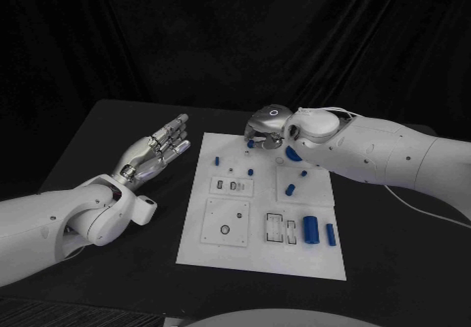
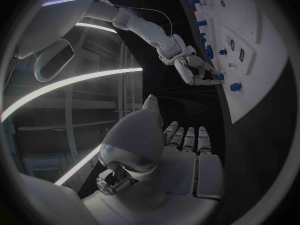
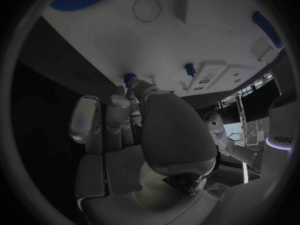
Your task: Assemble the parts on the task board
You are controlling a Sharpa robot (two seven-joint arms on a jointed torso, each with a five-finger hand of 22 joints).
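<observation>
One flat white rectangular task board (image 1: pixel 257 253) lies in the middle of the black table (image 1: pixel 118 122), lengthwise away from the robot. Several small blue plastic parts (image 1: pixel 310 229) sit on it: two cylinders lying on their sides near its right front, a short peg (image 1: pixel 217 161) towards its left far side, others around its centre and far right. Recessed slots and a round opening (image 1: pixel 224 230) occupy the board's near half.

Right hand (image 1: pixel 267 128): silver, at the board's far edge, fingers curled downward and drawn together over a small blue piece (image 1: pixel 252 144) there. The left wrist view shows its fingertips (image 2: pixel 211 78) closed about that piece at the board's rim; whether the piece is lifted or seated cannot be told.

Left hand (image 1: pixel 157 148): silver, above the bare table just left of the board's far corner, palm facing inward, fingers straight and lying side by side, holding nothing, apart from the board.
</observation>
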